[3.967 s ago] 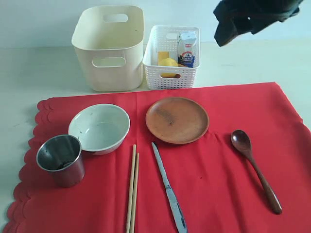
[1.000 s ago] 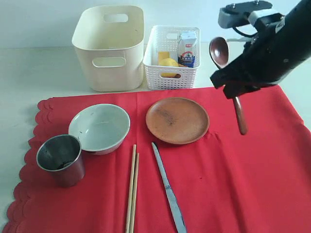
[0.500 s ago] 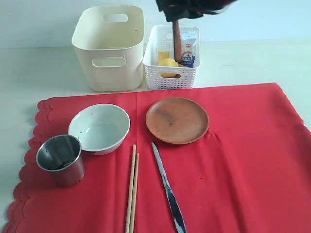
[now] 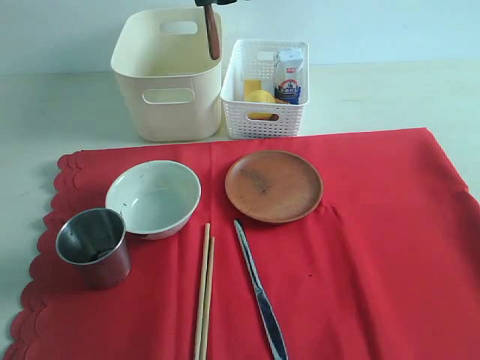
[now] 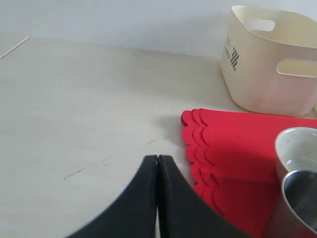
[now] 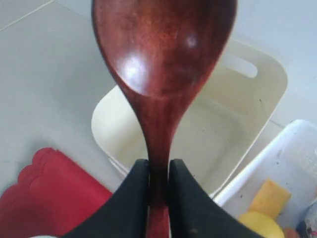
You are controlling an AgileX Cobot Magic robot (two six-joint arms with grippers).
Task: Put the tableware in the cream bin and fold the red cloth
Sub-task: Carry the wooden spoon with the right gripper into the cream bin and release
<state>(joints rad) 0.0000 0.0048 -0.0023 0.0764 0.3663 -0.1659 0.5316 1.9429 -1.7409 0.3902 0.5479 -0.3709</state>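
Exterior view: dark wooden spoon (image 4: 213,34) hanging handle-down above the right part of the cream bin (image 4: 169,97), far left on the desk (image 4: 60,105); white basket (image 4: 264,116) just right of the bin. Spread nearer, the red cloth (image 4: 375,262), carrying white bowl (image 4: 154,197), steel cup (image 4: 94,246), brown plate (image 4: 274,185), chopsticks (image 4: 204,289) and knife (image 4: 260,292).

Left wrist view: left claw (image 5: 157,166) closed tight, tips touching, holding nothing, over bare desk beside the cloth's scalloped edge.

Right wrist view: right claw (image 6: 158,173) clamped on the spoon's neck, bowl end up, cream bin below.
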